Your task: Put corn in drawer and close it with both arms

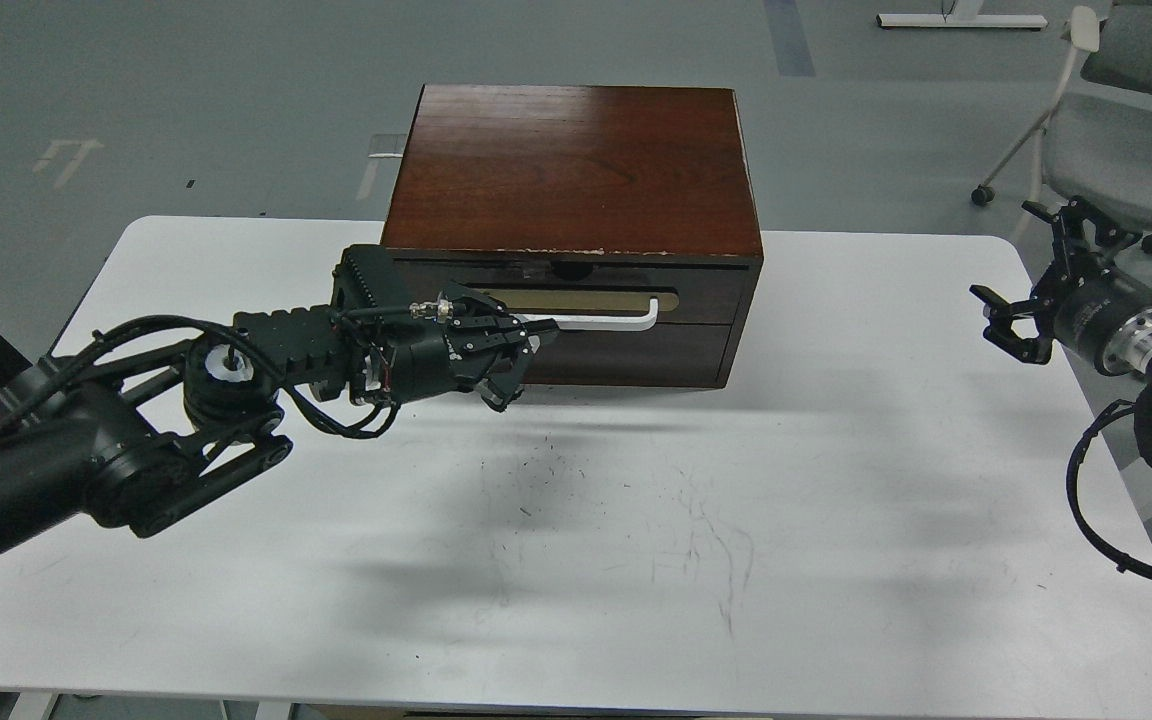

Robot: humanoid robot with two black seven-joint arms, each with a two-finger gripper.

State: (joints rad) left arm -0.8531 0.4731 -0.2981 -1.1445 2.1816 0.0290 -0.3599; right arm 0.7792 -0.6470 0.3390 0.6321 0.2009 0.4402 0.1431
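At cabinet (pixel 573 160) front, my left gripper (pixel 516 345) sits on white bar handle (pixel 601 320) of drawer (pixel 576 290); fingers look closed round bar, can't tell for sure. Drawer flush, looks shut. Corn not visible, likely inside, unconfirmed. Right gripper (pixel 1011 320) spread, empty, parked beside table (pixel 636 520) edge, clear of work. Wood dark, glossy, top edge chipped; tabletop white, scuffed.

white table (pixel 576 560), grey chair (pixel 1126 150), grey floor (pixel 186 100)
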